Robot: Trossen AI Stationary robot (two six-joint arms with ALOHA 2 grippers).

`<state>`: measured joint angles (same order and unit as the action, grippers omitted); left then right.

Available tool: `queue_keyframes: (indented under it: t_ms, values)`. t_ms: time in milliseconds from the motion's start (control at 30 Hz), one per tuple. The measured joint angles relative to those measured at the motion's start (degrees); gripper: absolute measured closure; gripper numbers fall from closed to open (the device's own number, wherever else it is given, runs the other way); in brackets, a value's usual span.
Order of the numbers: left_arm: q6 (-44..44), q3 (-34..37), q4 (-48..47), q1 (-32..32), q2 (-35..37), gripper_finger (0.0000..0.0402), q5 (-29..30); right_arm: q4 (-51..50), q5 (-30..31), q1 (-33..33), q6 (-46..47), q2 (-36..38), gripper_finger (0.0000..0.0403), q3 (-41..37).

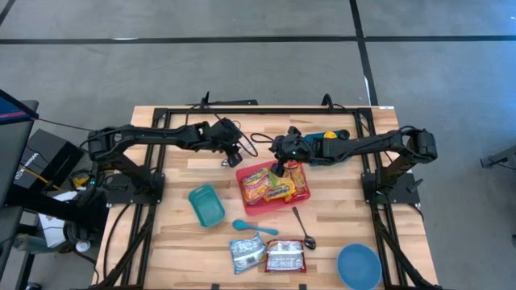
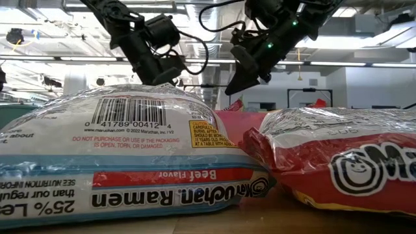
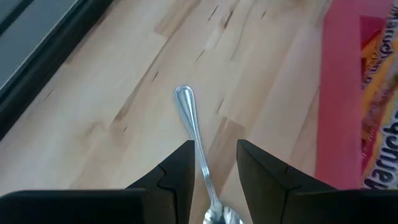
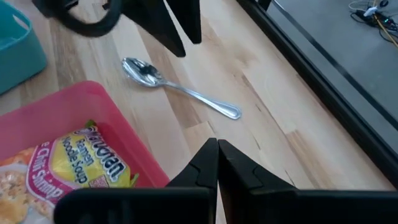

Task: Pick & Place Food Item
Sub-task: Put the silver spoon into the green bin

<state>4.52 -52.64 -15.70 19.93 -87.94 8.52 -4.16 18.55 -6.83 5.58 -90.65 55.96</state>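
A red tray (image 1: 272,185) at the table's middle holds yellow and orange ramen packets (image 1: 266,187). Two silver ramen packets (image 1: 247,254) (image 1: 285,256) lie flat near the front edge and fill the low view (image 2: 123,162) (image 2: 338,162). My left gripper (image 3: 214,146) is open and slants down over a metal spoon (image 3: 193,124) that lies flat on the wood just beyond the tray's far left corner. The spoon's handle runs between the fingers without touching them. My right gripper (image 4: 216,146) is shut on nothing and hovers over the tray's far edge (image 4: 93,93).
A teal bin (image 1: 207,205) stands left of the tray. A blue spoon (image 1: 254,228) and a second metal spoon (image 1: 302,229) lie in front of it. A blue bowl (image 1: 359,266) sits at the near right corner. The dark frame rail (image 4: 298,56) runs along the far edge.
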Motion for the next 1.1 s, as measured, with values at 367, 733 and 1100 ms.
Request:
queue_keyframes:
  t_ms: [367,733,1100]
  values:
    - [0.39,-2.1,-5.35,3.07,-2.99,0.0289,-2.86,-2.15,-0.02,-0.41,-0.02,0.02,0.0402,0.0]
    - [0.46,-7.04,-6.46,3.51,-6.8,0.0289,-5.45,-1.99,-0.02,-0.32,0.0,0.02,0.0402,0.0]
    - [1.66,-11.91,-14.64,3.24,-12.19,0.0289,-5.45,-2.28,-0.13,-0.31,0.42,0.02,0.0402,0.0]
